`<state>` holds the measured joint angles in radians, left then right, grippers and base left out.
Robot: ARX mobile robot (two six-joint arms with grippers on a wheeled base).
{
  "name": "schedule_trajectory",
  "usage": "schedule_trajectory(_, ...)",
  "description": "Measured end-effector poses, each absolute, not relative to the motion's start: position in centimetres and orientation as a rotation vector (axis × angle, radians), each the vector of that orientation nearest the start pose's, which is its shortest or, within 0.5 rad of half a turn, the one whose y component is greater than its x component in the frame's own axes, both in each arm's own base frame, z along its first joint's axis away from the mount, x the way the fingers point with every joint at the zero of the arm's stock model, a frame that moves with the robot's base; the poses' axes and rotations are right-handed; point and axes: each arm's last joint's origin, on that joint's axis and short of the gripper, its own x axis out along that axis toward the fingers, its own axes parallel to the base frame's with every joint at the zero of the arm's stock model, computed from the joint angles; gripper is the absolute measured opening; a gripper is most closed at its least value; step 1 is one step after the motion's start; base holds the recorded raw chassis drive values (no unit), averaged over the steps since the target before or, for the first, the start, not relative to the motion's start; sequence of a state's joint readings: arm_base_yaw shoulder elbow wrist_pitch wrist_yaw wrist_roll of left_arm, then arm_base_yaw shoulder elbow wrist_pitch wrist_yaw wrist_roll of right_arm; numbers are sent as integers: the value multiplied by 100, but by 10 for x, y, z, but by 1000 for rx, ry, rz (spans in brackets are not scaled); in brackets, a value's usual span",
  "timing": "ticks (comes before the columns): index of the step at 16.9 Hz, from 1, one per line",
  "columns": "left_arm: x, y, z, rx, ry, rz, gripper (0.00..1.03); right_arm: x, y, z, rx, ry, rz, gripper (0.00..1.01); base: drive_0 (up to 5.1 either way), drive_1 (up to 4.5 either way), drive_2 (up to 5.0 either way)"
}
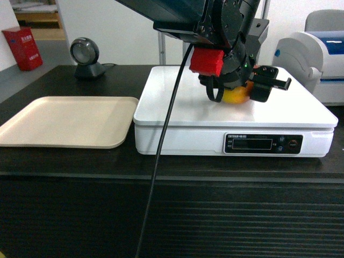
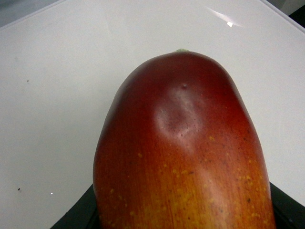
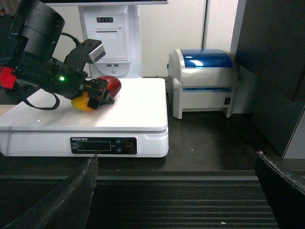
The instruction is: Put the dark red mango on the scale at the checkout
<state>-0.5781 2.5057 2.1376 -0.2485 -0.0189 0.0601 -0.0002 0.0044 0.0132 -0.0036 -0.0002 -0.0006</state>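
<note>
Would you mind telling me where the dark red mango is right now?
The dark red mango sits on the white scale, toward the back right of its platform in the head view, held in the left gripper.

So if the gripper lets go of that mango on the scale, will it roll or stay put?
The dark red mango is rounded and smooth-skinned, so it may rock briefly. The scale platform looks flat, so it probably settles on its side.
</note>
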Motion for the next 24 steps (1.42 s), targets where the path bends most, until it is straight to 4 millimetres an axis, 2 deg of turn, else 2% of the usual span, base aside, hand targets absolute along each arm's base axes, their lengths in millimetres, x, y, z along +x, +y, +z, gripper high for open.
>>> schedule_trajectory(2, 471, -307, 172, 230, 574, -574, 81, 97, 0, 167, -1, -5, 0, 98, 0, 0, 0)
schedule_trajectory(3, 471, -308, 172, 218, 557, -588, 94, 97, 0, 167, -1, -5, 0, 98, 0, 0, 0)
schedule_trajectory(4, 471, -308, 172, 212, 552, -598, 100, 97, 0, 167, -1, -5, 0, 98, 0, 0, 0)
schedule_trajectory(6, 469, -305, 170, 204, 553, -603, 98, 97, 0, 167, -1, -5, 0, 98, 0, 0, 0)
schedule_trajectory(8, 468, -300, 181, 175, 512, -594, 98, 97, 0, 167, -1, -5, 0, 98, 0, 0, 0)
schedule_trajectory(13, 457, -263, 262, 24, 290, -584, 98, 97, 0, 167, -1, -5, 0, 98, 0, 0, 0)
schedule_trajectory(15, 449, -240, 282, -42, 219, -584, 98, 97, 0, 167, -1, -5, 0, 98, 0, 0, 0)
schedule_trajectory(17, 439, -210, 295, -93, 171, -561, 98, 97, 0, 167, -1, -5, 0, 98, 0, 0, 0)
schedule_trajectory(19, 422, -154, 313, -170, 91, -472, 98, 97, 0, 167, -1, -5, 0, 98, 0, 0, 0)
schedule_trajectory(20, 415, -134, 319, -190, 64, -439, 98, 97, 0, 167, -1, -5, 0, 98, 0, 0, 0)
schedule_trajectory(21, 401, -102, 326, -215, 34, -378, 98, 97, 0, 167, -1, -5, 0, 98, 0, 0, 0)
schedule_trajectory(22, 387, -78, 329, -228, 8, -329, 98, 97, 0, 167, -1, -5, 0, 98, 0, 0, 0)
schedule_trajectory(24, 359, -45, 325, -234, -5, -263, 98, 97, 0, 167, -1, -5, 0, 98, 0, 0, 0)
